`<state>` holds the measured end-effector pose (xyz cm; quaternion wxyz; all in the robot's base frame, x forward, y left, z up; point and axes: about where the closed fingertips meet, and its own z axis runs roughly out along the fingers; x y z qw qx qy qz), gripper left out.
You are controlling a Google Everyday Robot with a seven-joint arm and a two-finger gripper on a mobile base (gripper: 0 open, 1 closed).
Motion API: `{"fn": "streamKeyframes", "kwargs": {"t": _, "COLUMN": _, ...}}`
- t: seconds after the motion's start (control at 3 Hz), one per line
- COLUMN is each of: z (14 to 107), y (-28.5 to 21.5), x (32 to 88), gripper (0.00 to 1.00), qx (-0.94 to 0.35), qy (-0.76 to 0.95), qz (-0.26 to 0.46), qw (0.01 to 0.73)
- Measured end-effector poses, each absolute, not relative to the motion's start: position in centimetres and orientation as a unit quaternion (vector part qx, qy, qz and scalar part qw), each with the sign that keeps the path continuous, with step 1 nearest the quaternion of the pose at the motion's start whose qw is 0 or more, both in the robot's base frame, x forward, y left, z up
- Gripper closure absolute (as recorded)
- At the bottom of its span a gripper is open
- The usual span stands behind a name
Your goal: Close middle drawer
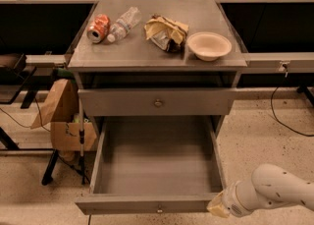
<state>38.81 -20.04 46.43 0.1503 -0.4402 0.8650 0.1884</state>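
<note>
The middle drawer (pixel 156 157) of the grey cabinet stands pulled far out, its grey floor bare. Its low front panel (pixel 127 204) with a small round knob (pixel 159 209) sits at the bottom of the view. My gripper (pixel 217 206) is at the front panel's right end, at the drawer's front right corner, on the end of the white arm (pixel 274 192) that comes in from the lower right. Its white body and pale tip show.
The top drawer (pixel 158 102) above is shut. On the cabinet top (pixel 206 27) lie a red can (pixel 98 27), a plastic bottle (pixel 122 22), a crumpled bag (pixel 166 32) and a white bowl (pixel 209 45). A cardboard box (pixel 64 116) and stand legs are at left. A cable (pixel 284 116) lies on the floor at right.
</note>
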Motion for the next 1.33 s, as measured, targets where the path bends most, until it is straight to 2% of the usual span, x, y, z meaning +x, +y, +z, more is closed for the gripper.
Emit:
{"fn": "streamKeyframes", "kwargs": {"t": 0.67, "z": 41.8, "y": -20.8, "x": 39.6, "gripper": 1.0, "qx": -0.409, "qy": 0.885, "qz": 0.185, "qw": 0.121}}
{"fn": "streamKeyframes", "kwargs": {"t": 1.33, "z": 41.7, "y": -21.1, "x": 40.0, "gripper": 1.0, "qx": -0.388, "qy": 0.894, "qz": 0.183, "qw": 0.128}}
